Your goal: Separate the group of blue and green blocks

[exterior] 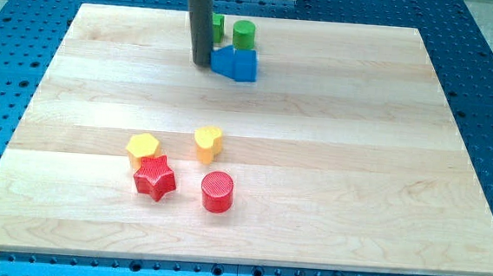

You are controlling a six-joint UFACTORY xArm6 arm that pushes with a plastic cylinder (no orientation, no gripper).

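Observation:
A blue block group [235,64] lies near the view's top centre; it looks like two blue blocks pressed together. A green cylinder [243,35] stands just above it, touching or nearly so. A second green block [217,27] sits to the left, partly hidden behind my rod. My tip [201,63] rests on the board at the left edge of the blue blocks, touching or almost touching them, just below the hidden green block.
A yellow hexagon [142,146], a yellow heart-like block [208,141], a red star [154,178] and a red cylinder [217,192] sit in the lower middle of the wooden board [358,163]. A blue perforated table surrounds the board.

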